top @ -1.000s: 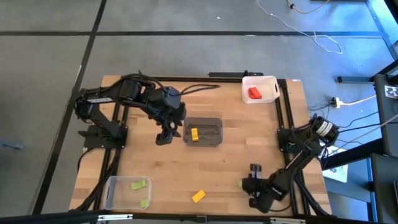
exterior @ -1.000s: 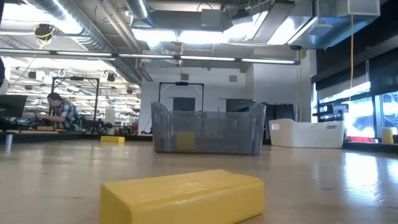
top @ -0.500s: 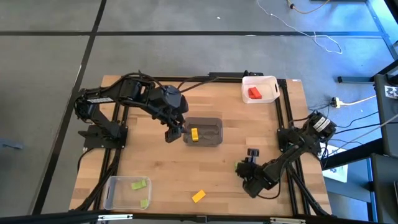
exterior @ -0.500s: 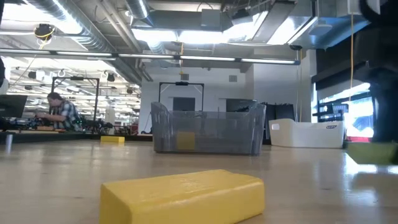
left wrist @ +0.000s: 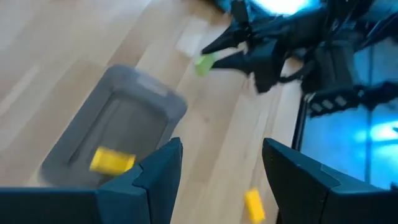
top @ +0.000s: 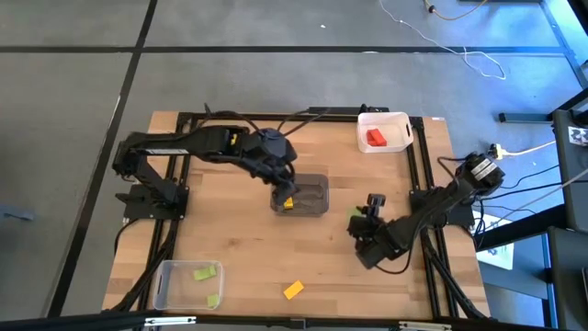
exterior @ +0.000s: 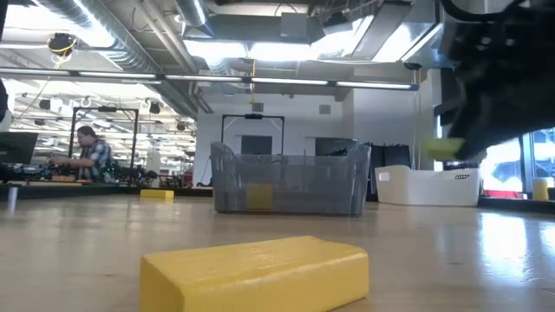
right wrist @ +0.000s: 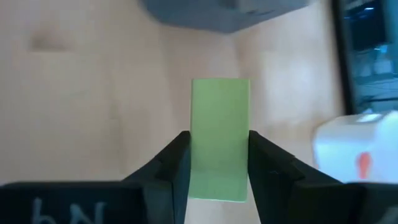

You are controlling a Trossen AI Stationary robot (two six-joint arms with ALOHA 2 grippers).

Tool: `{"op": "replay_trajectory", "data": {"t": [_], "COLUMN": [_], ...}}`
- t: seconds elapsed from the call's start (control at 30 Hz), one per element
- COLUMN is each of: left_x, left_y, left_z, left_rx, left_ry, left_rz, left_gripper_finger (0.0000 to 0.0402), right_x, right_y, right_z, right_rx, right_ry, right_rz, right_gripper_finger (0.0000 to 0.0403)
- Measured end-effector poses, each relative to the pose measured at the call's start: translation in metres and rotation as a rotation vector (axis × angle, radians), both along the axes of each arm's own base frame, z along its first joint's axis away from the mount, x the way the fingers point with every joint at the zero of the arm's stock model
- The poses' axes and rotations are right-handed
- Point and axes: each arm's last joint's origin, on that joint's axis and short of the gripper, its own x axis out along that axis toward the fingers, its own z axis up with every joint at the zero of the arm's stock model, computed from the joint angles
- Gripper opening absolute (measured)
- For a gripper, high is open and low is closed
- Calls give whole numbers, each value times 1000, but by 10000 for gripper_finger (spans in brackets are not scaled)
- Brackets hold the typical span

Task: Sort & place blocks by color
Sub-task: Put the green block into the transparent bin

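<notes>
My right gripper (top: 358, 225) is shut on a light green block (right wrist: 220, 140) over the table's right half; the low view shows that block (exterior: 442, 149) up in the air. My left gripper (top: 283, 190) hangs open over the left end of the grey bin (top: 300, 195), touching nothing. One yellow block (left wrist: 112, 160) lies flat on the grey bin's floor. Another yellow block (top: 293, 290) lies on the table near the front edge. A red block (top: 376, 138) lies in the white bin (top: 401, 121). Two green blocks (top: 204, 272) lie in the clear bin (top: 165, 285). My right gripper pinches the green block between its two fingers, on the block's two long sides (right wrist: 194, 163), toward the end nearer the wrist. The fingers slant downward and lie along the block, whose far end sticks out past the fingertips. The block is lifted clear of the table.
The grey bin stands at the table's centre, the white bin at the far right corner, the clear bin at the near left corner. Bare wood lies between the bins. A person sits at a desk far behind the table (exterior: 87, 156).
My right gripper has risen and gone from the near right edge toward the table's centre, lifting the green block clear of the table. My left gripper has gone toward the table's right, from beside the grey bin to above its left end, rolling as it went.
</notes>
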Motion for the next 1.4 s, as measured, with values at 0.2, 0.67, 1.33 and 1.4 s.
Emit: {"op": "replay_trajectory", "data": {"t": [0.2, 0.67, 1.33, 1.4], "left_x": [21, 35, 35, 35], "left_y": [9, 37, 36, 34], "left_z": [-30, -98, -107, -108], "left_rx": [-2, 21, -27, -8], "left_ry": [-129, -313, -387, -376], "left_rz": [28, 211, 220, 234], "left_gripper_finger": [214, 214, 214, 214], "right_x": [2, 11, 64, 66], "right_y": [-18, -45, -87, -90], "right_z": [21, 59, 82, 83], "right_rx": [-60, -144, -233, -239], "right_ry": [-88, -257, -321, -314], "right_rz": [-27, 0, 181, 196], "right_gripper_finger": [125, 125, 125, 125]}}
